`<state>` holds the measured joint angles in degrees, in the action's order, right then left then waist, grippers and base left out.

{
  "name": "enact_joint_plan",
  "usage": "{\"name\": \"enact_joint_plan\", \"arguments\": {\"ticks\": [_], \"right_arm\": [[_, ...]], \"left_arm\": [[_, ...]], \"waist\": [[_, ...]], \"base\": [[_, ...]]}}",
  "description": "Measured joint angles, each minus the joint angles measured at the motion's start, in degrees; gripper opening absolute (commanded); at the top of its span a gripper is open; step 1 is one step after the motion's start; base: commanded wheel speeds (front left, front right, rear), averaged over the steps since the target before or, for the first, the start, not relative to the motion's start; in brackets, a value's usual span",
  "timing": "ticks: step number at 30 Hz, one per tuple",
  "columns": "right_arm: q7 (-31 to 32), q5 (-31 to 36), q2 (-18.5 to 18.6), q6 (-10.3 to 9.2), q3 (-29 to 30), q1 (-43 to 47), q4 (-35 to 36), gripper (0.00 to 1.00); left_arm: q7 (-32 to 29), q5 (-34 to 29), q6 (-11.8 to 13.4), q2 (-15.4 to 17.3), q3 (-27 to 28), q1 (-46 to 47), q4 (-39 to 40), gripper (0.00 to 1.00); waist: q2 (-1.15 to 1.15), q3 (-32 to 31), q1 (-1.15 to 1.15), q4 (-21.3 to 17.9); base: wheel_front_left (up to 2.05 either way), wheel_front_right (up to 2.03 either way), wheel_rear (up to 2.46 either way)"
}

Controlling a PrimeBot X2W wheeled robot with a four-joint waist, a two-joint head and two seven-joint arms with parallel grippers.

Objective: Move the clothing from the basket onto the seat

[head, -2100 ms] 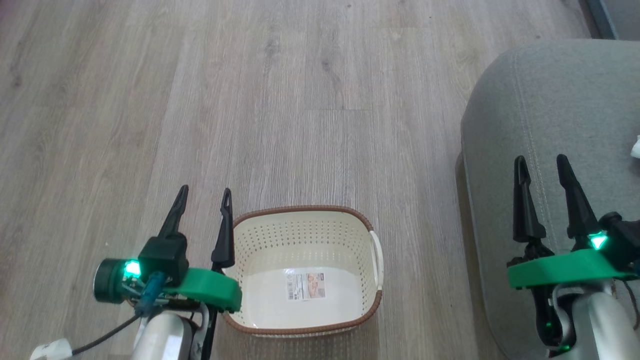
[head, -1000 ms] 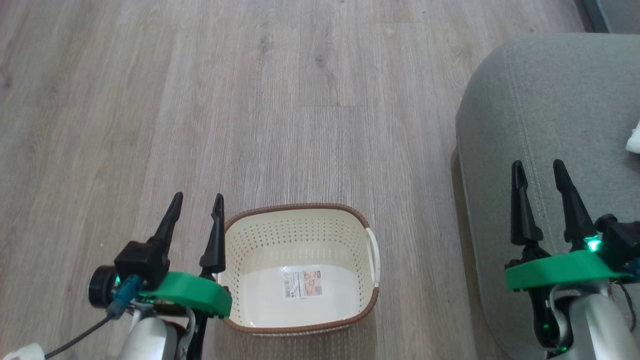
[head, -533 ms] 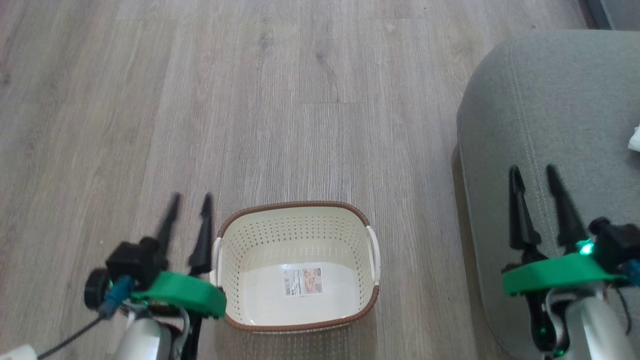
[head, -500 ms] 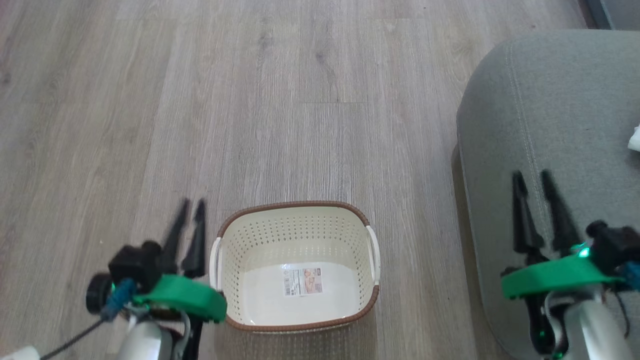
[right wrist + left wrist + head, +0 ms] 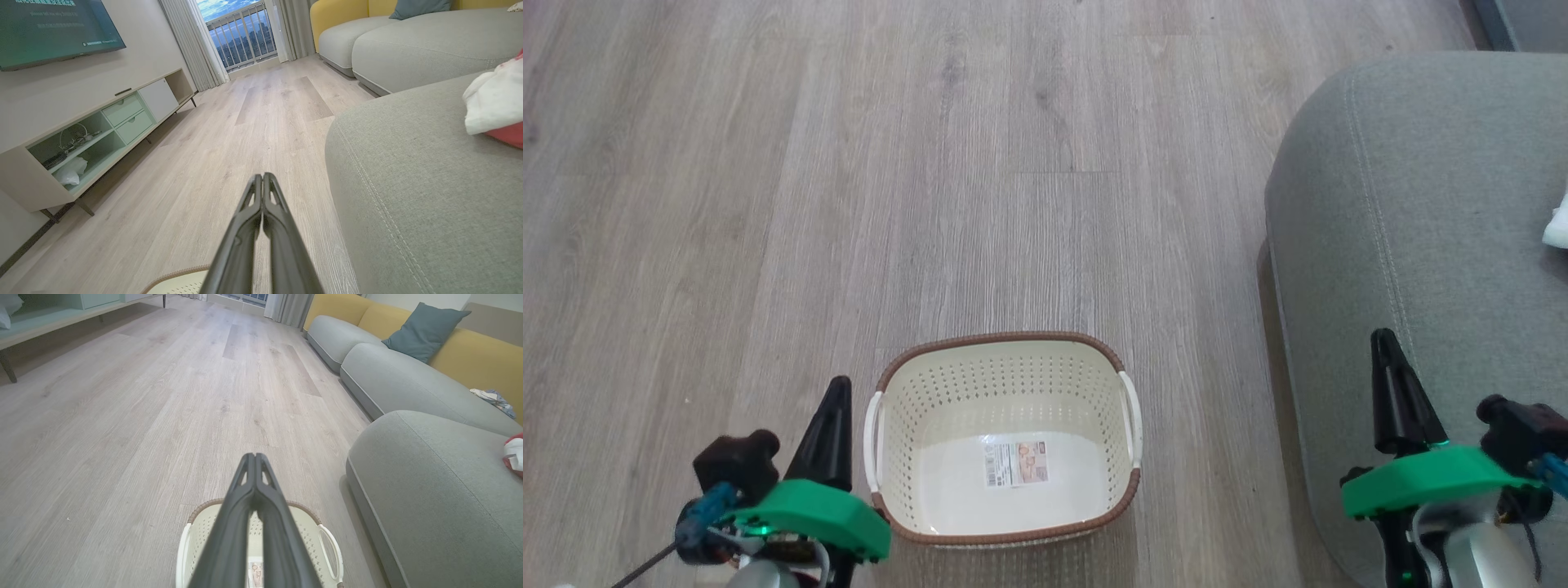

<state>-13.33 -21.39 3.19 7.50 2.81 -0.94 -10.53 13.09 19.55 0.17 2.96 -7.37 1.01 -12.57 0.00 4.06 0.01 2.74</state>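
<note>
The cream basket (image 5: 1005,384) with a brown rim stands on the wood floor and holds nothing but a paper label (image 5: 1016,465). On the grey seat (image 5: 1437,204) at the right lies the clothing: a white piece (image 5: 492,100) over a red piece (image 5: 508,136), also at the head view's right edge (image 5: 1558,224). My left gripper (image 5: 837,388) is shut and hangs just left of the basket; from its wrist camera the left gripper (image 5: 255,457) shows fingers pressed together above the basket (image 5: 192,539). My right gripper (image 5: 1382,339) is shut over the seat's front edge, its fingers (image 5: 261,177) closed on nothing.
The wood floor (image 5: 849,180) stretches ahead. More sofa sections with yellow backs (image 5: 470,351) and a teal cushion (image 5: 423,328) run along the right. A low TV cabinet (image 5: 94,134) stands along the left wall, with a balcony door (image 5: 241,36) beyond.
Both grippers have gone from open to shut and drawn back toward the bottom of the head view. The basket and the clothing have stayed where they were.
</note>
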Motion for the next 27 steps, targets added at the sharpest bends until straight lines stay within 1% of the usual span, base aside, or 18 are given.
{"name": "enact_joint_plan", "arguments": {"ticks": [1,15,17,27], "right_arm": [[0.33,-1.34,0.00,0.00,0.01,-0.01,-0.14,0.00],[2.60,-9.99,0.01,0.00,0.19,-0.08,-0.85,0.00],[2.77,-11.26,0.01,0.00,0.22,-0.16,-0.87,0.00],[4.36,-17.55,0.01,0.00,0.35,-0.22,-1.20,0.00]], "left_arm": [[-0.21,1.29,-0.01,0.02,0.03,0.00,-0.01,0.00],[-2.26,10.32,-0.60,0.09,1.29,0.01,-0.57,0.00],[-2.52,11.61,-1.03,0.10,1.52,0.03,-0.63,0.00],[-4.09,18.01,-1.57,0.10,2.01,0.07,-0.82,0.00]], "waist": [[0.00,-0.07,0.00,-0.05],[0.00,-0.54,0.00,-0.38],[0.00,-0.61,0.00,-0.43],[0.00,-0.95,0.00,-0.67]], "base": [[0.00,0.00,0.00],[0.00,0.00,0.00],[0.00,0.00,0.00],[0.00,0.00,0.00]]}}
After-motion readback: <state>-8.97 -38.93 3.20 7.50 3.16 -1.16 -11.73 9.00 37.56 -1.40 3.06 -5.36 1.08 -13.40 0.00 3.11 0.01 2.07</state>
